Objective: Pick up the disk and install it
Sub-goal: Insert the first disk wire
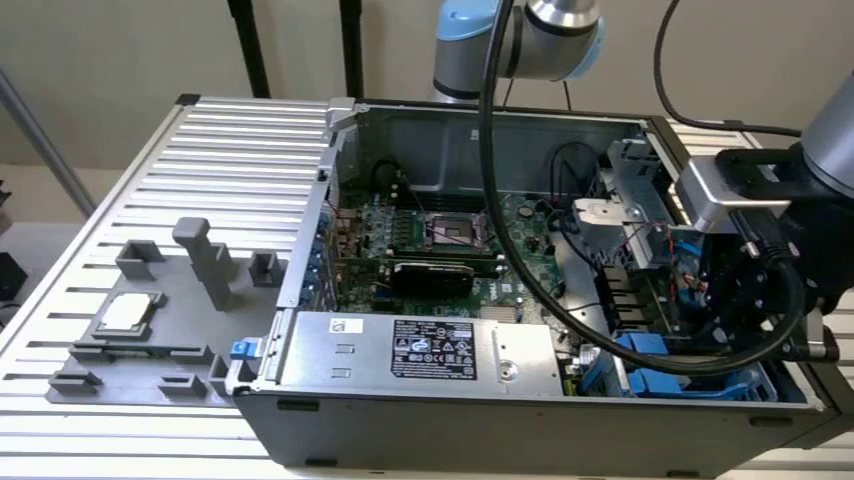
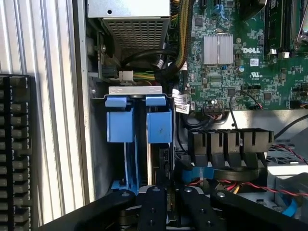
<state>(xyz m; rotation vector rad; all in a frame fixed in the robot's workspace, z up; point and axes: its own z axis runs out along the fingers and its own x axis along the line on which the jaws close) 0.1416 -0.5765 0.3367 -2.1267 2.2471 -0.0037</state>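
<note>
The disk [image 2: 155,159] stands on edge in the drive bay at the corner of the open computer case [image 1: 534,410]. Its thin silver side and one blue rail tab [image 2: 159,126] face the wrist camera. A second blue tab [image 2: 119,126] sits right beside it. My gripper [image 2: 169,208] reaches over the bay, its two black fingers [image 2: 153,211] pressed close on the near end of the disk. In the exterior view the arm's wrist [image 1: 747,190] hangs over the bay at the case's right, with blue rails [image 1: 643,346] below it.
A silver power supply box with a black label [image 1: 427,350] lies along the case's front. The green motherboard [image 1: 441,235] fills the case's middle. Black cables [image 1: 627,350] loop near the bay. A grey fixture with a small silver chip [image 1: 123,312] sits on the slatted table at the exterior view's left.
</note>
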